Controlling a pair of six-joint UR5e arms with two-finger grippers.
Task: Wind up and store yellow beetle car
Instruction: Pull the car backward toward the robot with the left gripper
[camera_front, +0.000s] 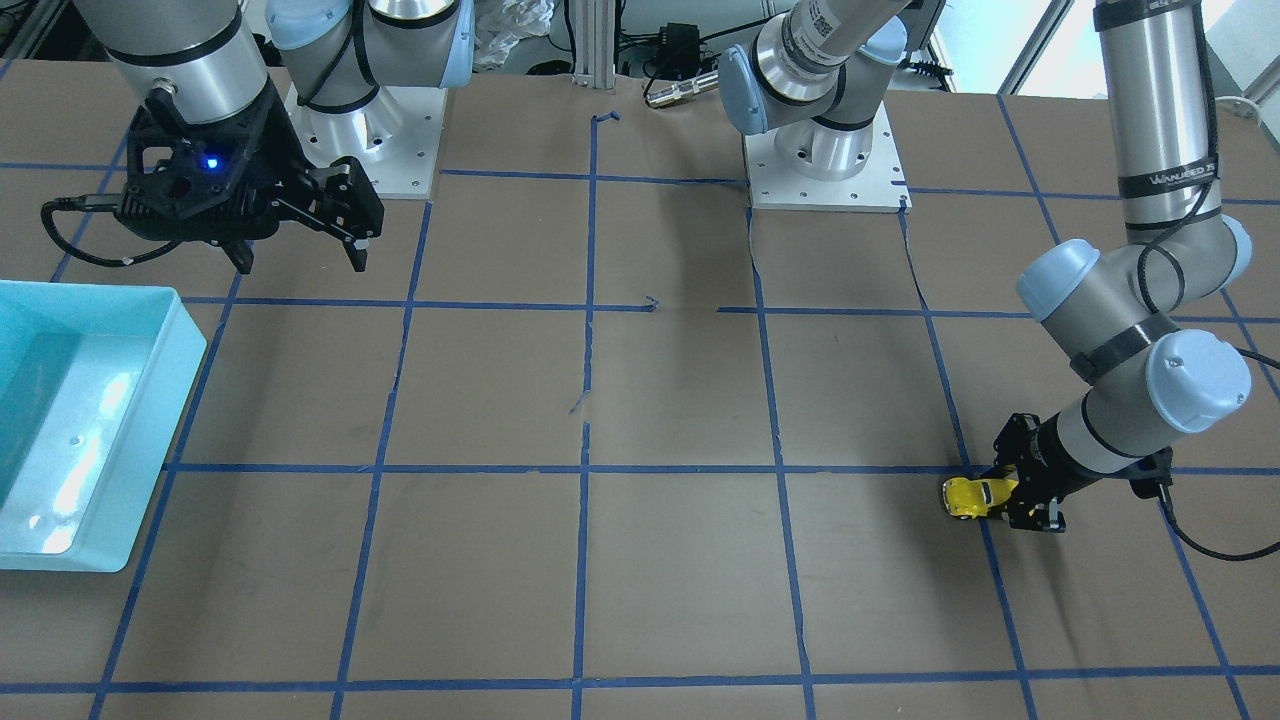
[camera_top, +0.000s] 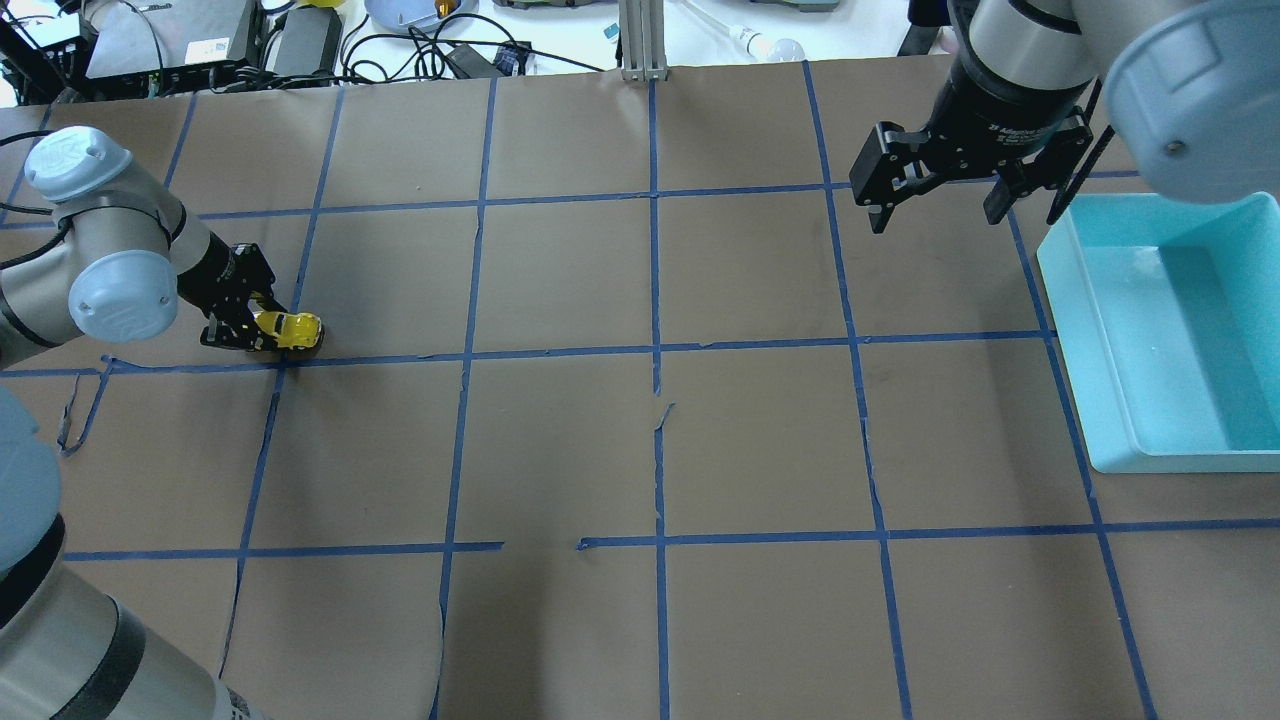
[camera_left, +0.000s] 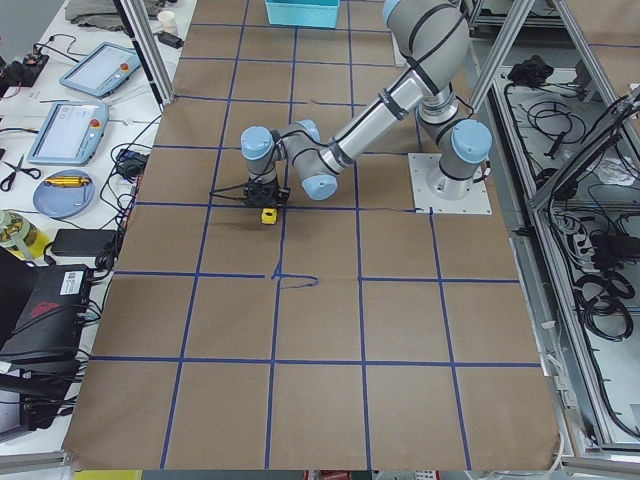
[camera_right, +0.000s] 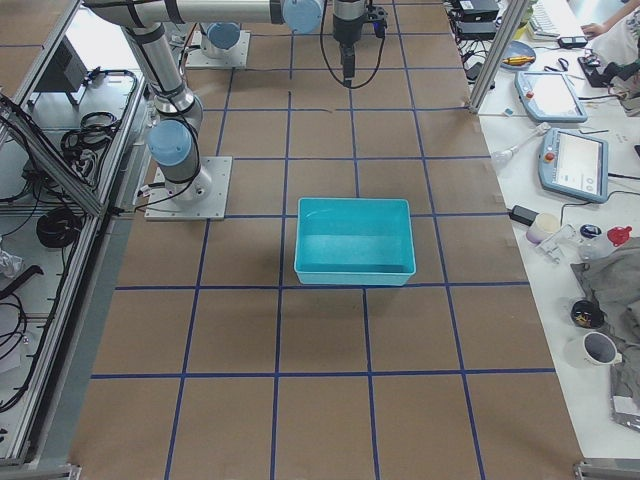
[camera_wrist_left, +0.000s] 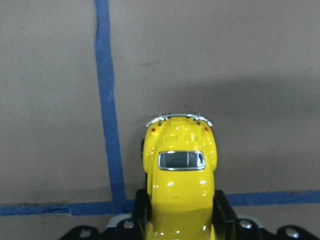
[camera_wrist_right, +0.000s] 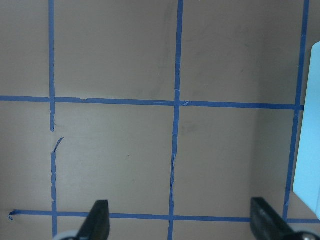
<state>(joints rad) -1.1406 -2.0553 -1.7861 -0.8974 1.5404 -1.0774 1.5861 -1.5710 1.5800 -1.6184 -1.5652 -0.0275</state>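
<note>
The wind-up step looks to be in hand: the left gripper (camera_top: 262, 328), at the middle left of the overhead frame, reaches in low over the table and its fingers (camera_wrist_left: 224, 212) are clamped on the flanks of the car (camera_top: 293, 330). The car sits just above a tape line (camera_top: 560, 353), apparently wheels down. The wrist view shows its small rear window, red tail lights and bumper pointing away from the gripper, so the nose is the end in the grip. In the overhead frame its long axis runs left to right, parallel to that line, tail toward the right. The next move probably calls for rolling it along this axis with the wheels pressed to the paper, keeping it straight. Storing it then means a long carry to the bin (camera_top: 1075, 350), far across at the right edge. The right gripper (camera_top: 935, 212) hangs at the upper right beside the bin, fingers spread wide and holding nothing.
</note>
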